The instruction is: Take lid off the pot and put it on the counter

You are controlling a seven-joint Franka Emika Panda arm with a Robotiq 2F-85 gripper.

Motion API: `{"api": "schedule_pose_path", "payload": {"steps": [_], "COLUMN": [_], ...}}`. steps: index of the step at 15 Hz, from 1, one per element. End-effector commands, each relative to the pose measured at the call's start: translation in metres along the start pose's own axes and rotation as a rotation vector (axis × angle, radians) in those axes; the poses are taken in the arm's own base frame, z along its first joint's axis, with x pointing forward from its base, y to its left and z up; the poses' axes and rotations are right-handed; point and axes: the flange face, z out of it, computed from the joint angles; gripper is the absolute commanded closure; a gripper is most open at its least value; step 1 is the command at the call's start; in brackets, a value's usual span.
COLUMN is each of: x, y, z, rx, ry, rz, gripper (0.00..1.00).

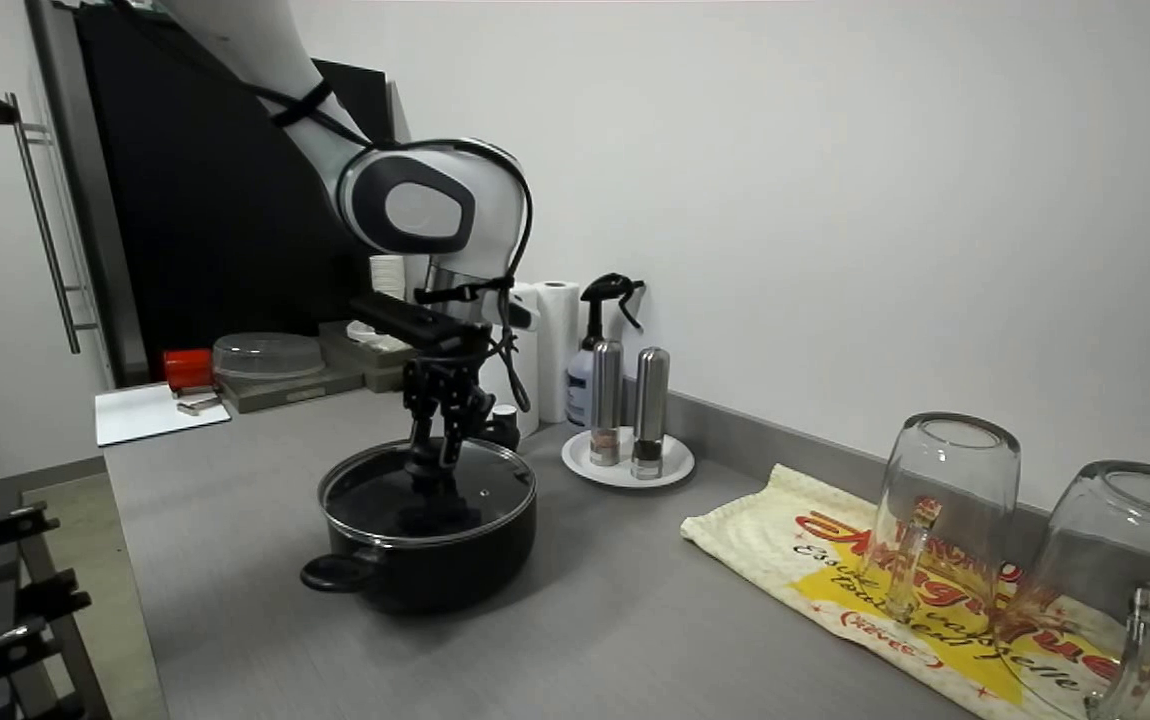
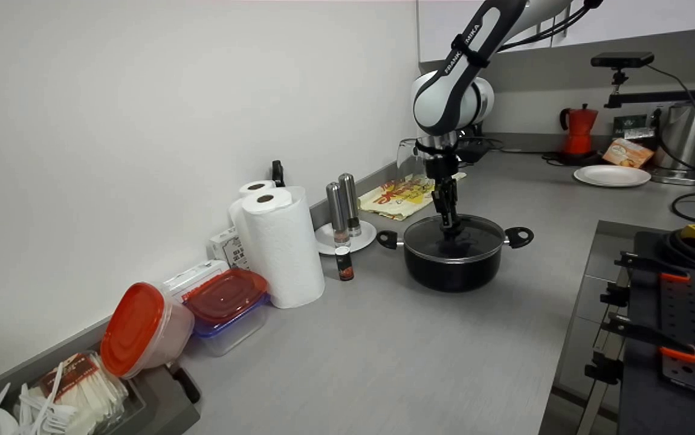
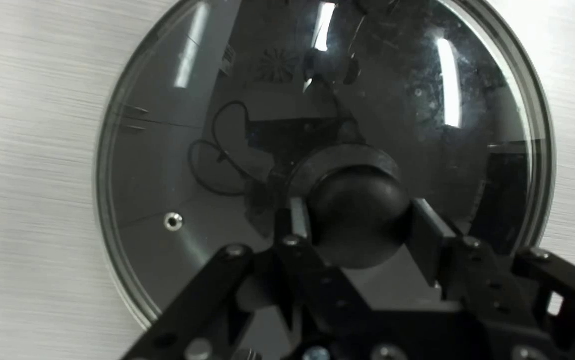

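The black pot [image 1: 450, 580] stands upright on the grey counter [image 1: 245, 500]; it also shows in an exterior view [image 2: 453, 273]. The dark glass lid [image 1: 485, 485] rests level on the pot's rim, also seen in an exterior view [image 2: 480, 234]. In the wrist view the lid [image 3: 207, 165] fills most of the picture, with its round black knob [image 3: 360, 210] in the middle. My gripper [image 3: 360, 220] points straight down, with a finger against each side of the knob, shut on it. It also shows above the pot in both exterior views [image 1: 433, 458] [image 2: 449, 226].
A white plate with two metal mills [image 1: 649, 410] stands beside the pot near the wall. A small spice jar [image 2: 344, 263] and paper towel rolls [image 2: 287, 254] are close by. A printed cloth [image 1: 835, 570] with upturned glasses [image 1: 945, 510] lies along the wall.
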Motion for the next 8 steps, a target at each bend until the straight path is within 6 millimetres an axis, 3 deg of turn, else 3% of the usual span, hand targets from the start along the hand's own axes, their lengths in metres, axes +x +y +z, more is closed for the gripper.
{"api": "schedule_pose_path", "payload": {"steps": [1, 4, 8], "x": [-0.001, -0.005, -0.002], "y": [-0.004, -0.020, -0.065], "z": [-0.015, -0.039, -0.088], "rx": [-0.003, -0.043, -0.146], "ry": [-0.002, 0.020, 0.051], "rz": [-0.010, -0.036, -0.115], "gripper": [0.75, 0.75, 0.75]}}
